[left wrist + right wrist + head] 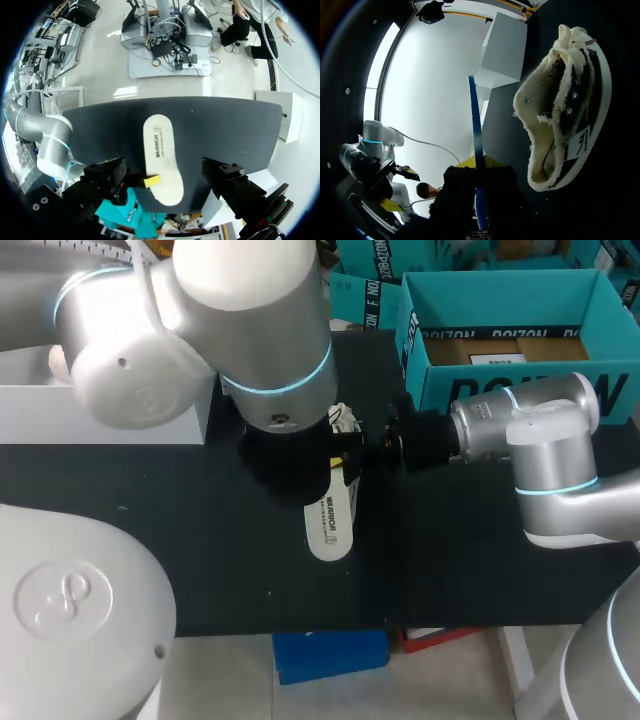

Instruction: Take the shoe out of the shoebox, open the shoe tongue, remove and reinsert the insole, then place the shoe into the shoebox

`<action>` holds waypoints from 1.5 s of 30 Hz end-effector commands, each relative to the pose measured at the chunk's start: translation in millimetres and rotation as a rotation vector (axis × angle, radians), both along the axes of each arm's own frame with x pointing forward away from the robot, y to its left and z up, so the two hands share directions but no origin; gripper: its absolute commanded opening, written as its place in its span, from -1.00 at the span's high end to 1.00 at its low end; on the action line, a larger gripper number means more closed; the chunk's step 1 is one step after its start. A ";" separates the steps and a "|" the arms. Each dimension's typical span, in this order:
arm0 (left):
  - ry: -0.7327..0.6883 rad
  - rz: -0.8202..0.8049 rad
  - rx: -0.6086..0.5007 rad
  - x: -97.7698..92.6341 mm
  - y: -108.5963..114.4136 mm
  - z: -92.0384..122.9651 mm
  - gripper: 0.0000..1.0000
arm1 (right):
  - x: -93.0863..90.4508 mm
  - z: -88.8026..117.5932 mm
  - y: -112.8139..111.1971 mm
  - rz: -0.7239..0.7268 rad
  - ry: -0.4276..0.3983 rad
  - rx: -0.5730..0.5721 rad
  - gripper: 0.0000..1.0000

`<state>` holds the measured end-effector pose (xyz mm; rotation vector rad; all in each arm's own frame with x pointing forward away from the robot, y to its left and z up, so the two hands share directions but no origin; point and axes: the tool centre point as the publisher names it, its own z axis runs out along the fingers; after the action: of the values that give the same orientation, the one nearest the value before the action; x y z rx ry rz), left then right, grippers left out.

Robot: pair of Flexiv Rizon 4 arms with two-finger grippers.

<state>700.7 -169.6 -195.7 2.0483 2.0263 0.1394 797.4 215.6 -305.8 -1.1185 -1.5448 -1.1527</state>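
Right wrist view puts my right pincer (475, 162) pressed shut on the insole (474, 115). I see the insole edge-on there, as a thin blue strip running out from between the yellow tips. Just beside that strip stands the shoe (565, 110), sole down on the black table (200, 540). Its fleecy mouth gapes toward the camera, so I judge the tongue already pulled open.

From the left wrist view the insole lies flat, pale face up, well above the table, over the shoe. It does not touch the table. My left pincer (164, 165) hangs over it, spread wide and holding nothing. Nothing closes across its middle, and its yellow tips show in the right wrist view.

The teal shoebox (500, 295) sits behind the shoe toward my right arm's side, well apart from it, with only cardboard showing inside.

By my reckoning the shoe is out, the tongue is open and the insole is removed. Left to do: slide the insole back into the shoe, then carry the shoe into the shoebox.
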 end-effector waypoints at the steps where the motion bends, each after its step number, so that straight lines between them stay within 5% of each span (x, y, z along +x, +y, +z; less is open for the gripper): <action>1: -0.029 0.031 0.001 6.9 -8.5 -13.0 -1.00 | 0.2 0.2 0.6 0.000 0.001 -0.003 1.00; 11: -0.006 0.035 -0.069 12.2 -21.4 -44.1 -1.00 | 0.2 0.2 0.6 0.000 0.001 -0.003 1.00; 25: -0.040 0.024 0.011 17.1 -20.9 -47.8 -1.00 | 0.2 0.2 0.6 0.000 0.001 -0.003 1.00; 33: -0.044 0.032 0.022 42.6 -18.2 -50.5 -1.00 | 0.2 0.2 0.6 0.000 0.001 -0.003 1.00; 45: -0.060 0.052 0.023 110.8 -4.4 -40.3 -1.00 | 0.2 0.2 0.6 0.000 0.001 -0.003 1.00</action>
<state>797.3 -175.1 -235.1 1.9666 2.0505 0.2571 797.5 215.7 -305.8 -1.1185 -1.5447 -1.1527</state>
